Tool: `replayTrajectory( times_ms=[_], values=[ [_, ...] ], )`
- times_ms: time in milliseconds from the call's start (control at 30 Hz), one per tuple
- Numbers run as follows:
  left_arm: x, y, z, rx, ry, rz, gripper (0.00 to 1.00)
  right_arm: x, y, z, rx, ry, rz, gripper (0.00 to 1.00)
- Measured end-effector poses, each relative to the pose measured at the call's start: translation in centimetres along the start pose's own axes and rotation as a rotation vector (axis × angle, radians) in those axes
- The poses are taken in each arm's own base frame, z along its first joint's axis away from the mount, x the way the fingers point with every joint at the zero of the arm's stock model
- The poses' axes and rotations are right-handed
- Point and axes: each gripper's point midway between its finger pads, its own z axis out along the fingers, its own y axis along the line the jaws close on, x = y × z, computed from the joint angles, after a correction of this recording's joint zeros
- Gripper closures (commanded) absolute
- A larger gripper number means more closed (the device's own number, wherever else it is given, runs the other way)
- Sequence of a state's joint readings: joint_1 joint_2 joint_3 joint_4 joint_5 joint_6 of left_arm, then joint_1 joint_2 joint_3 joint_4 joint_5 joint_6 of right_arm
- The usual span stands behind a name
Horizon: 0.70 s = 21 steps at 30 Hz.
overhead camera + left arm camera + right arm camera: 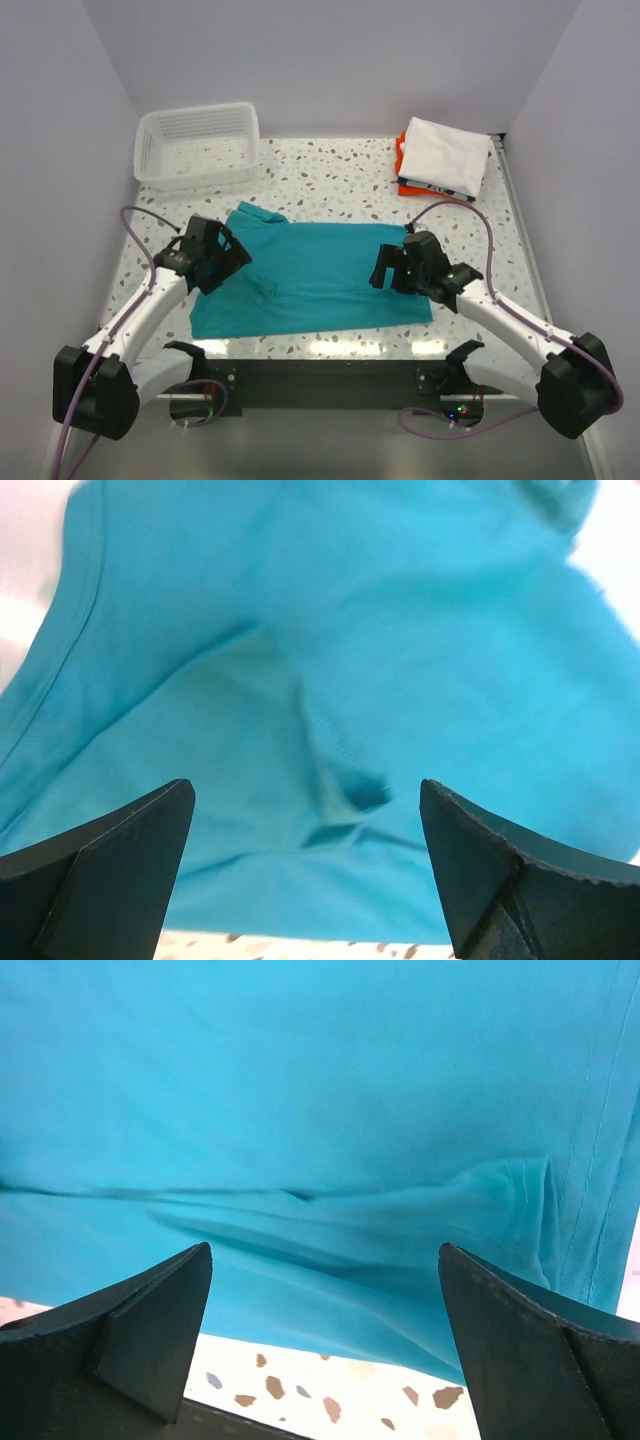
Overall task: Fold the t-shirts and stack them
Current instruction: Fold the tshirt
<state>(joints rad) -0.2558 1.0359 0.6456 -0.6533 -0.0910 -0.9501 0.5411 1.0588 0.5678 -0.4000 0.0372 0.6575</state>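
A teal t-shirt (310, 275) lies spread on the speckled table (330, 180), wrinkled near its left side. My left gripper (225, 258) hovers over the shirt's left part, jaws open and empty; the left wrist view shows teal cloth (330, 660) with a small fold between the fingers (120, 860). My right gripper (385, 272) hovers over the shirt's right part, open and empty; the right wrist view shows the teal cloth (320, 1110) and its near edge. At the back right, a folded white t-shirt (447, 155) tops a stack with an orange one (400, 160) and a dark-edged one (430, 188).
A white slatted plastic basket (198, 143) stands at the back left. White walls close in the table on three sides. A dark base bar (330, 375) runs along the near edge between the arm mounts.
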Motion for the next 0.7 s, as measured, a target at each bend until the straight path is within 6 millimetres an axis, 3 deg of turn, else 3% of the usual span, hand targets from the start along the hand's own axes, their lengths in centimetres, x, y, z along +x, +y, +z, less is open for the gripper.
replayTrajectory(
  times_ms=[133,267,500,600,700],
  values=[
    [-4.2,-3.1,-0.2,0.028,-0.061,-0.027,0.00,-3.8,1.9,-1.3,-0.025,-0.098,0.007,0.01],
    [-7.5,-4.0,1.9,-0.006,-0.088,-0.059,0.02,-5.8,2.7,-1.9,-0.029,-0.161,0.012,0.01],
    [-11.4,-6.1,7.3,-0.072,-0.087,-0.028,0.14,-5.3,2.1,-1.1,0.006,-0.136,-0.003,0.01],
    [-12.9,-7.0,8.9,-0.084,-0.106,-0.004,0.17,-5.1,1.6,-0.7,0.030,-0.128,-0.013,0.01],
    [-13.9,-7.6,9.9,-0.087,-0.120,0.010,0.28,-5.0,1.3,-0.5,0.043,-0.123,-0.027,0.01]
  ],
)
